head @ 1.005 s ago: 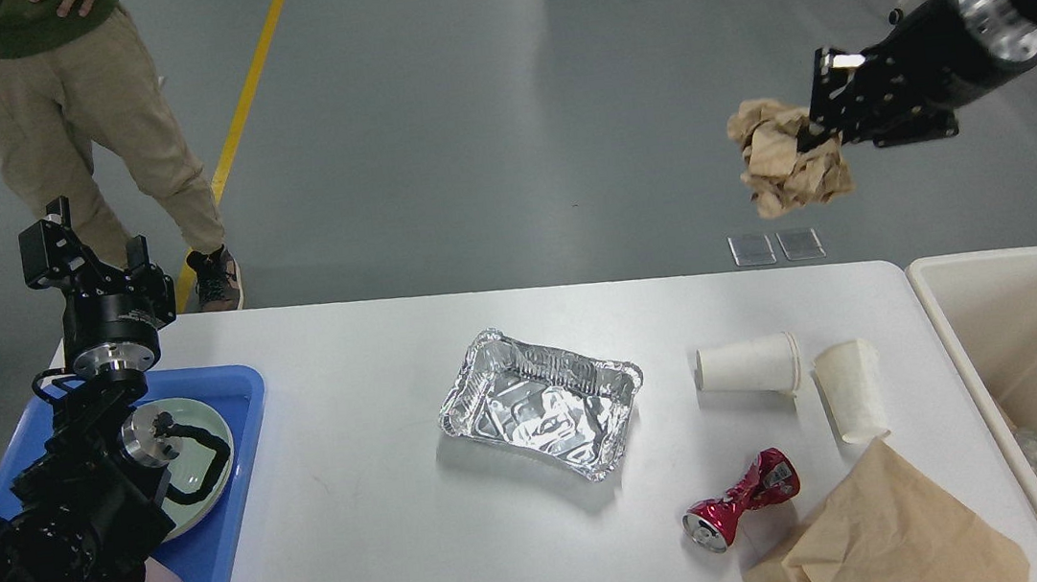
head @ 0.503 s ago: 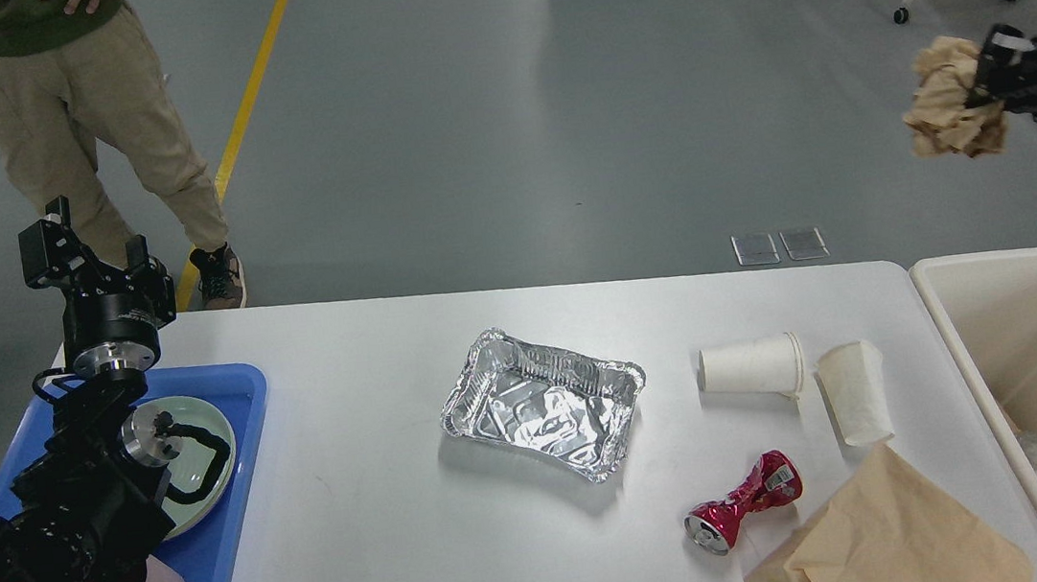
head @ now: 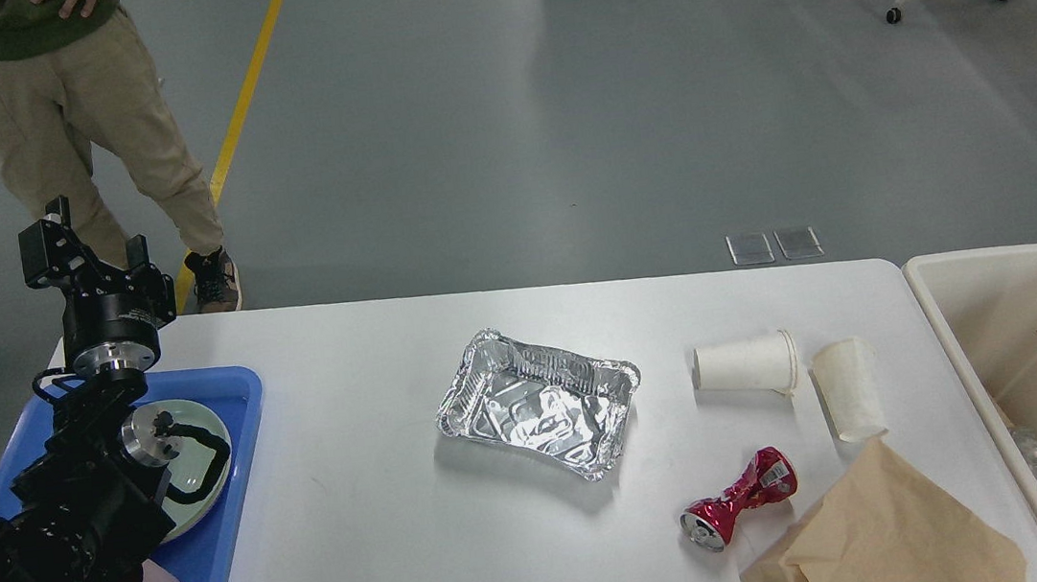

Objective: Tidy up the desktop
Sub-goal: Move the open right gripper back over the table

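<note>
The desktop [head: 390, 536] — a large, smooth white slab with rounded corners — lies flat and fills the lower frame, its far edge toward twelve o'clock.

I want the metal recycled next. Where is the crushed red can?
In the head view, the crushed red can lies on the desktop, front right, beside the brown paper bag.

Bright even overhead light; soft shadows near foil tray [head: 538, 402]; glare streaks on far grey floor [head: 536, 87]; image sharp throughout.
</note>
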